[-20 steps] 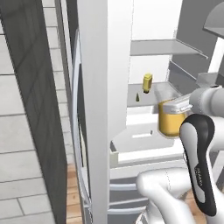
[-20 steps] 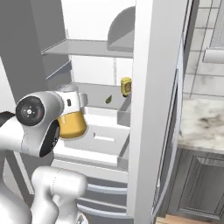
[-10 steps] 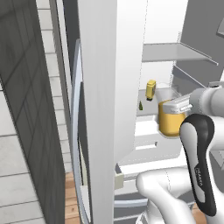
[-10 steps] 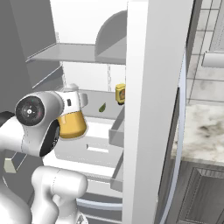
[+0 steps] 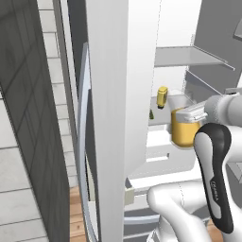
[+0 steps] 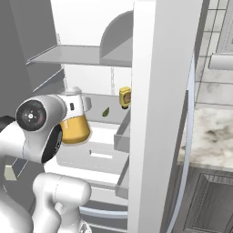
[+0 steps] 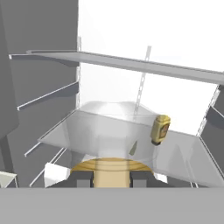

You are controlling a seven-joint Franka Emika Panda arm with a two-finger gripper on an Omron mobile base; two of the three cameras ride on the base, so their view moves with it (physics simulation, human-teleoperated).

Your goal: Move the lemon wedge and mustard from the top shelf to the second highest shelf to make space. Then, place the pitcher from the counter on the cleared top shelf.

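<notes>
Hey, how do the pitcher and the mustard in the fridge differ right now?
The pitcher is much bigger than the mustard. The pitcher is amber below with a clear top; the mustard is yellow with a label. The pitcher is carried at the arm's pincer, off any shelf, while the mustard stands upright on the second highest shelf beside the lemon wedge. Both are yellowish containers.

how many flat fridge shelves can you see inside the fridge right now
2: the bare top shelf, and the second highest shelf below it, carrying the mustard and the lemon wedge. Lower ones may be hidden.
</notes>
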